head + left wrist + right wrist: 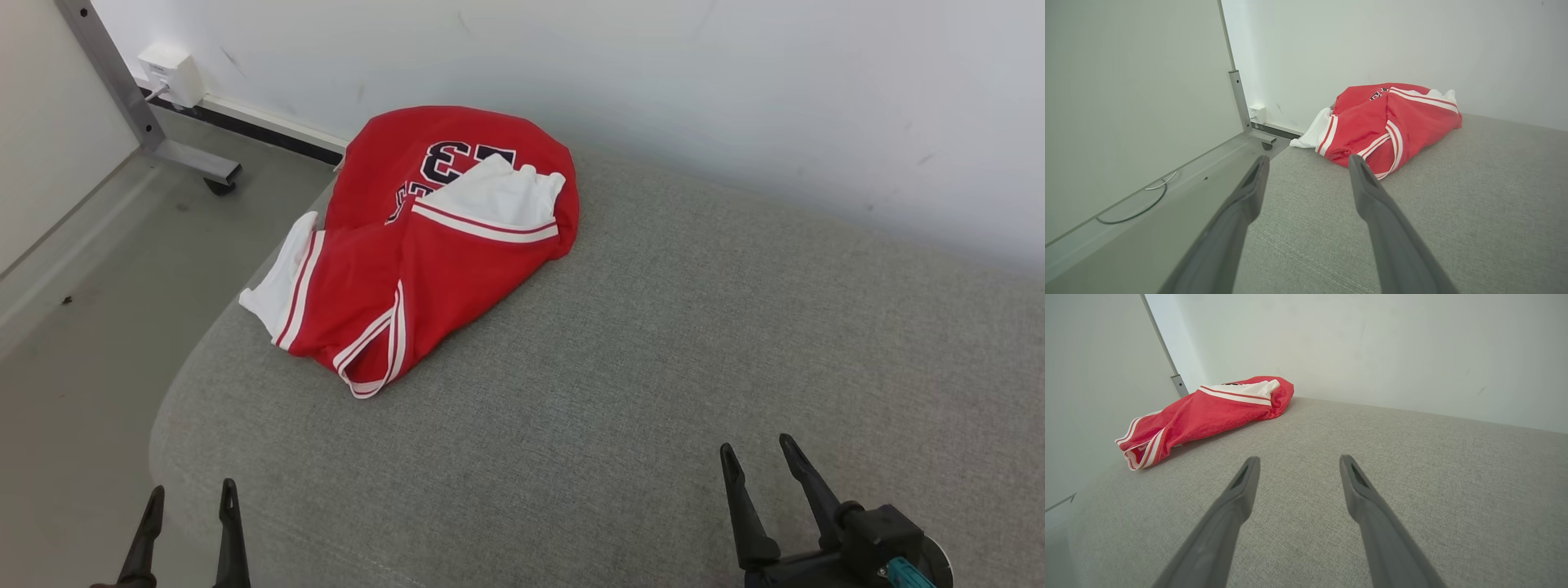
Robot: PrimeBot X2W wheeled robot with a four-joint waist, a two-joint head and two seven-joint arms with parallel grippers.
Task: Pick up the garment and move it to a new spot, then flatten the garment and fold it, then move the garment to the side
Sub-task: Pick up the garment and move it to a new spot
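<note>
A red garment (424,245) with white trim and a dark number lies crumpled at the far left corner of the grey cushioned surface (653,367), one white edge hanging over the side. The same garment (1384,122) lies ahead of the left fingers, and the garment (1208,412) sits far left in the right wrist view. My left gripper (192,490) is open at the near left edge, well short of the cloth. My right gripper (755,447) is open at the near right, over bare fabric. Both hold nothing.
A pale wall (735,82) runs close behind the surface. To the left the floor (82,327) drops away, with a metal frame leg on a caster (188,163), a white wall box (170,73) and a loose cable (1139,204).
</note>
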